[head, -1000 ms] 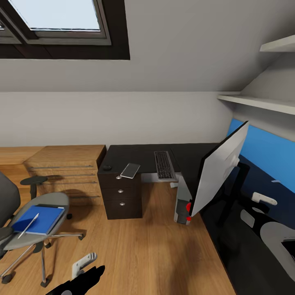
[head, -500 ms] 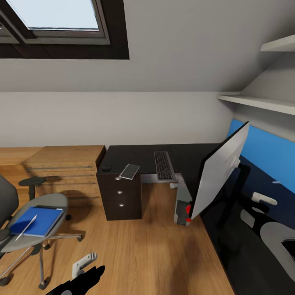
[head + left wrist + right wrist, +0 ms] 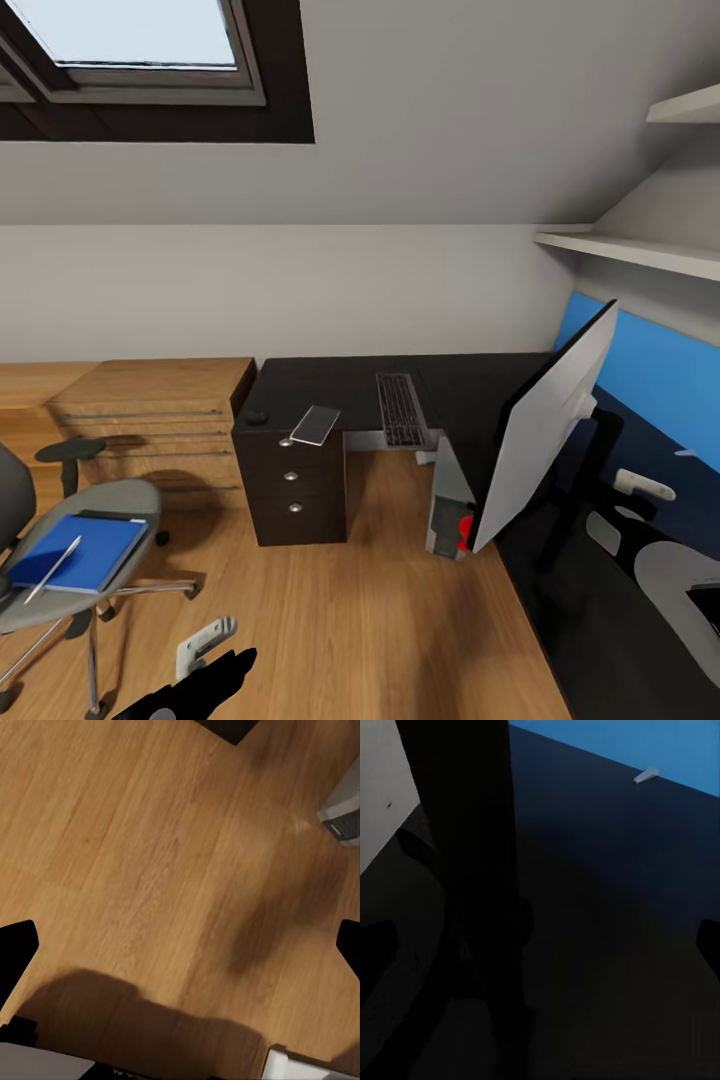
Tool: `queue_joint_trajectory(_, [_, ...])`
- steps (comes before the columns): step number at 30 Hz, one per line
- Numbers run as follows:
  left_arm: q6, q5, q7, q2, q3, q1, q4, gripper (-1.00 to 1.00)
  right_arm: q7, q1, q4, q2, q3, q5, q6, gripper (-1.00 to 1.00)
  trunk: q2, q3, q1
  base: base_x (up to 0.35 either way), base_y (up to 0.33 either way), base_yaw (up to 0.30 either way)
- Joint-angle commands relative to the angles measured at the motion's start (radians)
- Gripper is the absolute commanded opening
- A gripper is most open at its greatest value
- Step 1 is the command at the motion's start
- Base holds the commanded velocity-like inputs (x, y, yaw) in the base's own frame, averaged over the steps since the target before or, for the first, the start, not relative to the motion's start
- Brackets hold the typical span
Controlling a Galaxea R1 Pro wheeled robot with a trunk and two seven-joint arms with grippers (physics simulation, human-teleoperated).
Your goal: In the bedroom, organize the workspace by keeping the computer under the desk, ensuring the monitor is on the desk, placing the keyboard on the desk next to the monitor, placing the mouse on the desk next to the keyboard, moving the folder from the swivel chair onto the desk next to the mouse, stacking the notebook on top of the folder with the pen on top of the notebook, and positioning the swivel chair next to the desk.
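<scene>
Wooden floor point(image 3: 330, 610) runs under a sloped ceiling to the black desk point(image 3: 330, 385), where the keyboard point(image 3: 401, 408), the mouse point(image 3: 258, 417) and a small grey notebook point(image 3: 316, 424) lie. The monitor point(image 3: 545, 430) stands tilted on the desk's near wing, with the computer point(image 3: 447, 500) on the floor beneath its edge. The swivel chair point(image 3: 75, 560) stands well apart, carrying the blue folder point(image 3: 75, 553) with the pen point(image 3: 52, 570) across it. Both wrist views show each claw spread wide.

It was an attic home office: a dark-framed skylight point(image 3: 140, 60) in the sloped ceiling, a glossy black L-shaped desk point(image 3: 330, 385), wooden flooring point(image 3: 360, 610).
</scene>
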Motion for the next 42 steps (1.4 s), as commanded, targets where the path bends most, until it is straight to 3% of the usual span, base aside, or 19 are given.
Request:
queue_joint_trajectory(1, [0.001,0.011,0.01,0.001,-0.002,0.0,-0.002,1.0,-0.003,-0.001,0.0,0.0,0.009,-0.008,-0.002,1.0,-0.001,-0.001,0.0,0.057,0.001,0.0])
queue_joint_trajectory(42, [0.001,0.009,0.01,0.0,-0.005,0.0,0.015,1.0,-0.004,-0.001,0.0,0.002,0.009,-0.008,-0.002,1.0,-0.001,-0.001,0.0,0.102,-0.004,0.0])
